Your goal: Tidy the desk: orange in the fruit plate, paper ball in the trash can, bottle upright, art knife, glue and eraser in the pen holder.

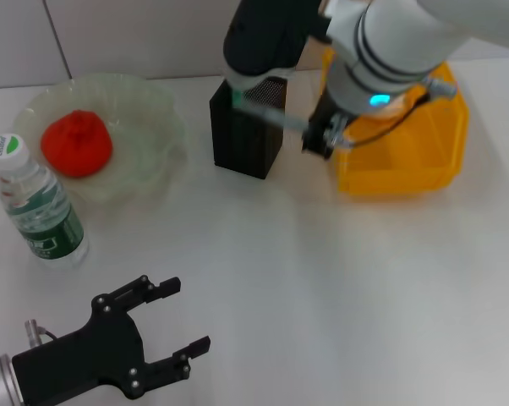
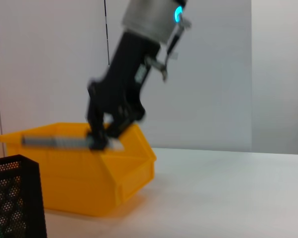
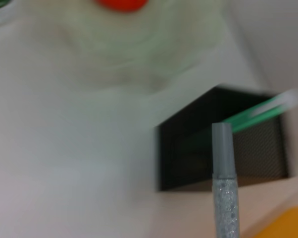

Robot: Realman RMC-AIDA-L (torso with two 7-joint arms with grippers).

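Head view is showing the right gripper [image 1: 315, 135] hanging at the far side between the square black mesh pen holder [image 1: 246, 127] and the rectangular bright yellow plastic trash can [image 1: 402, 139], its fingers clamping a slim grey art knife [image 1: 276, 117] that is lying level over the holder's rim. The lumpy red-orange orange [image 1: 77, 144] is sitting in the pale green scalloped glass fruit plate [image 1: 149, 110] at far left. The clear green-labelled plastic bottle [image 1: 39, 207] is standing upright beside it. The left gripper [image 1: 180, 317] is resting near, fingers spread apart.
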